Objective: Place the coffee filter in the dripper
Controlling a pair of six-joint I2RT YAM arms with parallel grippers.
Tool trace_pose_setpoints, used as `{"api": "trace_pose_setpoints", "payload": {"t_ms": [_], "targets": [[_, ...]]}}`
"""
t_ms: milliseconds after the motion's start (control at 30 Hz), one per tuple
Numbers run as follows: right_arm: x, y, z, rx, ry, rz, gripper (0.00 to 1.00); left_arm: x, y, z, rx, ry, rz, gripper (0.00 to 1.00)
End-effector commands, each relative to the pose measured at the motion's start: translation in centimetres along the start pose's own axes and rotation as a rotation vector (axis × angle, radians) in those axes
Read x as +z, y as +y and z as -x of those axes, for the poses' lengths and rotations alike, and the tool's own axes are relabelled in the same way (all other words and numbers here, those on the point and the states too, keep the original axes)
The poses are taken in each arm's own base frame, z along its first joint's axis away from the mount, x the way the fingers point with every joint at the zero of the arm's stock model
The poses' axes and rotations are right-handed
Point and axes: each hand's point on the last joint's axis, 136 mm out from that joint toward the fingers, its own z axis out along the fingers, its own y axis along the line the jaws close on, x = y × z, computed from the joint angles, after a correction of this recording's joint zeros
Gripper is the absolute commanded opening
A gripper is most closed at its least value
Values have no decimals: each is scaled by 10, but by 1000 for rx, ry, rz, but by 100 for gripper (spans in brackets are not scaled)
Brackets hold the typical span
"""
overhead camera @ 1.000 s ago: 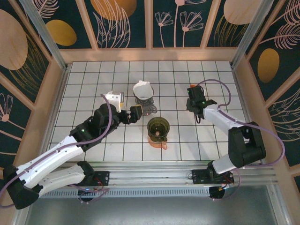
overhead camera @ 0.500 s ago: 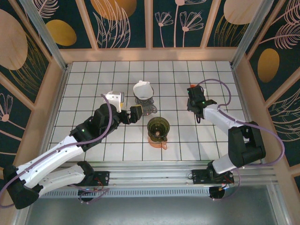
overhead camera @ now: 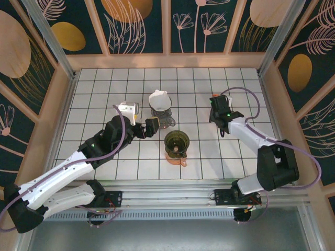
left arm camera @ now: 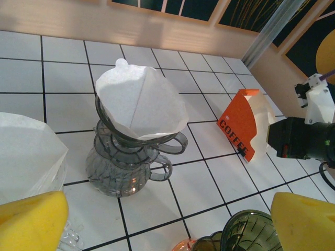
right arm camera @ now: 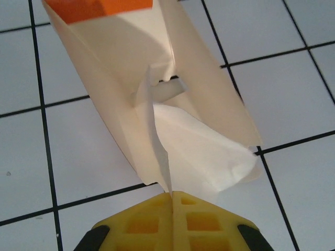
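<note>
The tiled worktop [overhead camera: 104, 83] carries everything the task needs, but the job is only at its opening step. Far of centre stands a stack of clear glass drippers [left arm camera: 125, 162] with a white paper cone [left arm camera: 141, 102] already seated in the top one. Just near of that stack sits a dark green dripper [overhead camera: 177, 142] on an orange base, and its bowl looks empty, so I take it to be the one waiting for a filter. Well apart, on the right, an orange and cream filter box [left arm camera: 238, 125] lies on its side with its open end toward the right arm. The coffee filter [right arm camera: 204, 146] is part-way out of that box, its lower part still inside. What is left, as I judge it: draw the filter clear, carry it left to the green dripper and settle it in.

The left arm [overhead camera: 68, 167] stretches from the near left corner toward the middle, its forearm low over the worktop. The right arm [overhead camera: 251, 137] reaches from the near right, elbow bent, wrist angled toward the far left at the box. The left claw [overhead camera: 151, 127] hangs wide open and holds nothing, just beside the glass stack and the green dripper. The right claw [right arm camera: 172, 201] is closed, its yellow pads [right arm camera: 141, 219] pressed together, and a folded edge of the coffee filter runs into the seam between them, so it appears pinched there.
</note>
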Motion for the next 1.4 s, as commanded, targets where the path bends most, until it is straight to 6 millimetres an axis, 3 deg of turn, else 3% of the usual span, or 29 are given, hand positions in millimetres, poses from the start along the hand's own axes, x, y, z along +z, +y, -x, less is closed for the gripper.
{"api": "trace_pose_setpoints", "payload": {"t_ms": [0,267,433,767,933,1000,1367], "targets": [[-23,0,17,-2,-85,-10,0,0,-1,1,16,-5,2,99],[-89,20,31,-33,-164,53,0,-4,2,9,21,-24,30,99],[-146,39,34,-69,-180,164,0,-8,4,15,25,-36,51,99],[-233,49,16,-91,-20,422,0,-15,8,31,29,-64,97,99],[-258,53,4,-120,111,500,0,-15,9,34,43,-61,121,99],[-265,55,-2,-133,158,518,0,-18,4,46,38,-80,115,99],[-284,82,-19,-223,308,567,0,-9,-5,56,65,-78,118,99]]}}
